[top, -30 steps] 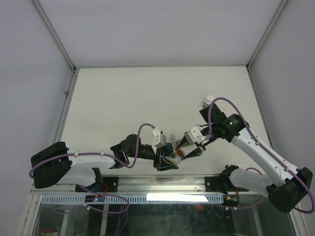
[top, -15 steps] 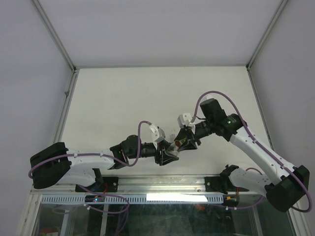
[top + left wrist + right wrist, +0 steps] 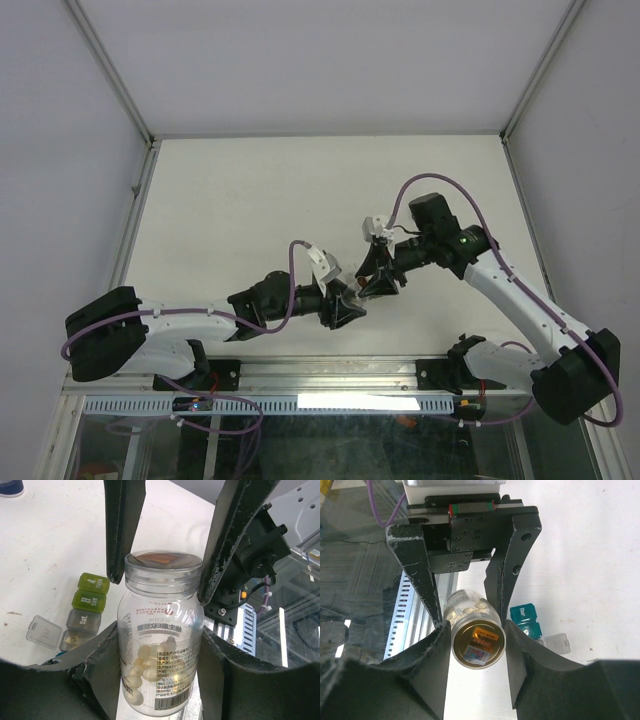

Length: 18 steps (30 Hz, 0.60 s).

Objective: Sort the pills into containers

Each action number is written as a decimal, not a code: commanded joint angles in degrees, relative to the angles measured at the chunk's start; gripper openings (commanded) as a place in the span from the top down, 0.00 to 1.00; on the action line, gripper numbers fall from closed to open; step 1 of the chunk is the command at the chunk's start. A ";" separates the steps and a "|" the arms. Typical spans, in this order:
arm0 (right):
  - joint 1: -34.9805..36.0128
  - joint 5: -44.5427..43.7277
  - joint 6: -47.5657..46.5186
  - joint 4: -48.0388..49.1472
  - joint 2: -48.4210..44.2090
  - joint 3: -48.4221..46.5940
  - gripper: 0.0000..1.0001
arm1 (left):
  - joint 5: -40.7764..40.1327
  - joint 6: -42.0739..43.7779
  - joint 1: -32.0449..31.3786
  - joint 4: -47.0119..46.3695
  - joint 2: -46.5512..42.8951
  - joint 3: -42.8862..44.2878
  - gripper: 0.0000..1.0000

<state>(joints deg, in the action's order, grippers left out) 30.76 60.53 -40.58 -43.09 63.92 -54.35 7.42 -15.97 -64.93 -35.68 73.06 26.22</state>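
From above, the left hand (image 3: pixel 343 305) and right hand (image 3: pixel 380 281) meet low at centre over the tabletop (image 3: pixel 250 190). The left wrist view shows the left hand gripping a pill bottle (image 3: pixel 161 645) by its body, the containers (image 3: pixel 87 605) lying on the tabletop at left. The right wrist view shows the right hand clamped around the bottle's top.

Looks like a robotics lab test cell: white tabletop (image 3: pixel 250 200) boxed by plain white panels (image 3: pixel 330 60) in aluminium framing (image 3: pixel 112 72), left arm (image 3: pixel 180 325) and right arm (image 3: pixel 520 300) bolted beside a metal rail (image 3: pixel 330 372) along the frame's bottom edge.
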 commanded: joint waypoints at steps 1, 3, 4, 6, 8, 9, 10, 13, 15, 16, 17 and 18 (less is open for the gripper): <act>-0.87 3.92 0.84 -1.58 -2.97 -1.28 0.96 | -4.21 -3.41 0.59 -8.43 -3.03 -0.39 0.64; -1.45 4.91 -0.25 -2.29 -3.30 -1.20 0.96 | -2.39 -3.92 0.69 -9.68 -3.68 -1.12 0.47; -1.87 5.45 -0.67 -2.73 -3.42 -1.22 0.96 | -1.28 -4.04 0.60 -10.11 -3.85 -1.35 0.38; -2.85 6.04 -1.22 -3.13 -3.74 -1.18 0.96 | 0.80 -4.16 0.64 -10.43 -4.04 -1.72 0.23; -3.81 6.56 -1.42 -3.29 -4.16 -0.97 0.96 | 1.07 -4.30 0.70 -10.20 -3.98 -2.12 0.08; -4.25 6.85 -1.64 -3.42 -4.42 -0.89 0.96 | 0.91 -4.33 0.71 -9.90 -4.05 -2.26 0.02; -4.75 7.11 -1.76 -3.41 -4.68 -0.82 0.96 | 0.60 -4.29 0.68 -9.58 -4.18 -2.44 0.01; -6.51 7.79 -1.84 -3.49 -5.39 -0.62 0.96 | -0.64 -4.37 0.68 -9.06 -5.45 -3.45 0.01; -8.06 7.45 -2.27 -3.78 -6.06 -0.40 0.96 | -1.63 -4.51 0.74 -9.78 -7.21 -4.90 0.01; -9.06 7.16 -2.42 -3.88 -6.47 -0.32 0.96 | -2.04 -4.47 0.69 -10.86 -8.41 -5.96 0.01; -10.35 6.73 -2.50 -4.07 -7.04 -0.25 0.96 | -2.81 -4.57 0.72 -11.75 -9.77 -7.72 0.01; -11.78 6.20 -2.52 -4.10 -7.75 -0.18 0.96 | -3.61 -4.55 0.68 -12.27 -11.17 -9.03 0.01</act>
<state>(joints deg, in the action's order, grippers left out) 22.74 65.45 -42.11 -47.09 59.27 -54.30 7.11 -19.88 -64.42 -42.15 67.22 20.86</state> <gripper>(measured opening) 0.448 0.990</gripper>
